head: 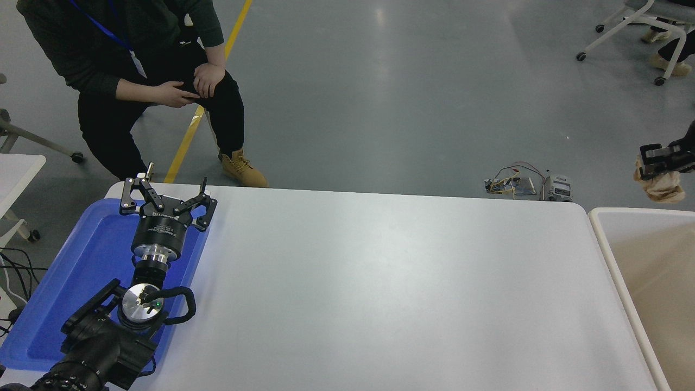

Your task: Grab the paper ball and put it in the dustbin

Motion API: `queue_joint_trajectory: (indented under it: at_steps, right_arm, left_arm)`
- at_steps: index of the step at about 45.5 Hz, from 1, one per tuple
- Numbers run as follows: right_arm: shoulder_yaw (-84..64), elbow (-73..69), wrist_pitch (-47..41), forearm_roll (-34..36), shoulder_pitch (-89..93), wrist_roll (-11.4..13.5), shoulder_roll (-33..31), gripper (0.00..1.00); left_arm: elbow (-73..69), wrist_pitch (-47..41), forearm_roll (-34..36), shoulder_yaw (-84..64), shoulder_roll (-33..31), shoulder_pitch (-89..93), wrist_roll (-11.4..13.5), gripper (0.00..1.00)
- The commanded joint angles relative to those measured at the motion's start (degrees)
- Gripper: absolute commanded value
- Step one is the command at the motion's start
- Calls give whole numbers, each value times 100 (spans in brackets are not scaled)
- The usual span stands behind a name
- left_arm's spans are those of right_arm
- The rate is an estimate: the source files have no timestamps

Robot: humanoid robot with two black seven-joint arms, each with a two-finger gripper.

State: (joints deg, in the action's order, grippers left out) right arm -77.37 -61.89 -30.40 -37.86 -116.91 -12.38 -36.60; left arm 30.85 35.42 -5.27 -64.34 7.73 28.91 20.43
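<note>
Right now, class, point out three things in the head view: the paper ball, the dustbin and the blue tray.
paper ball (pixel 661 187): head view, on its crumpled tan lower half.
dustbin (pixel 601 234): head view, on its off-white left rim.
blue tray (pixel 87 260): head view, on its bare floor.

- The table (pixel 380 282) fills the middle of the view.
- A tray (pixel 81 271) lies on the table's left end, and the left gripper (pixel 165 198) is parked above the tray's far right corner, fingers spread.
- The dustbin (pixel 602 239) stands just beside the table's right end.
- The right gripper (pixel 654 163), clamped on the paper ball (pixel 659 187), hangs beyond the dustbin's far rim.
- A person (pixel 136 70) crouches behind the table's far left corner.
- A tangle of wires (pixel 524 184) lies on the floor behind the table's far right corner.
</note>
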Motion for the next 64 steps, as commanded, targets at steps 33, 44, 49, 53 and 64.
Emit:
queue_joint_trajectory:
  at_steps: [33,44,49,53,64]
  right_arm:
    - [2199,5133,2002,656,6214,104,3,0]
    - [2700,5749,2582,1316,7270,324,250,0]
    - [3034,5749,2864,1316,7481,456,258,0]
    - [3245,5758,2996,1316,7701,518,329,0]
    - [3422,5767,3102,1325,7947,535,478,0]
  left_arm:
    - [0,0,0,-8,0,1,5,100]
    - [0,0,0,0,0,1,5,100]
    - [0,0,0,0,0,1,5,100]
    - [0,0,0,-8,0,1,5,100]
    - [0,0,0,-8,0,1,5,100]
